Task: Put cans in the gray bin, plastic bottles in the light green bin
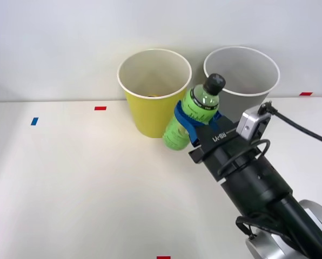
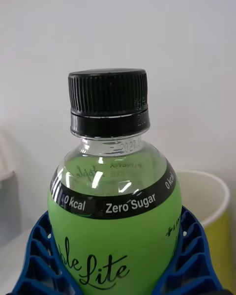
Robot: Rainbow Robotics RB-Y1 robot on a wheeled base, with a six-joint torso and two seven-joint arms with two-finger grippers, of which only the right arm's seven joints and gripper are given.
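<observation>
Fingers (image 2: 194, 255): the 2 blue ribbed fingers are clenched around the body of the green bottle, 1 on each side, pressing against its label.
Right gripper (image 1: 196, 123): it comes in from the front view's right, with the bottle held at its tip and a small gray camera box (image 1: 253, 123) mounted on the wrist behind it.
Plastic bottle (image 1: 192, 114): a translucent bright-green bottle with a black screw cap, held tilted, cap end up and leaning toward the gray bin, base end lower and toward the light green bin. In the wrist view the bottle (image 2: 114, 216) shows a black band reading "0 kcal" and "Zero Sugar". Whether its base touches the table I cannot tell.
Light green bin (image 1: 150, 108): it stands upright on the table, just to the left of the bottle; the bottle's base overlaps its lower right side in the front view. Its white rim and white inside are open to the camera.
Gray bin (image 1: 250, 97): it stands upright just to the right of the light green bin, behind the gripper, its white rim facing up.
Table (image 1: 69, 189): white, with 1 blue tape mark (image 1: 34, 121) and 3 red tape marks on it, 1 of them (image 1: 100, 108) to the left of the light green bin.
</observation>
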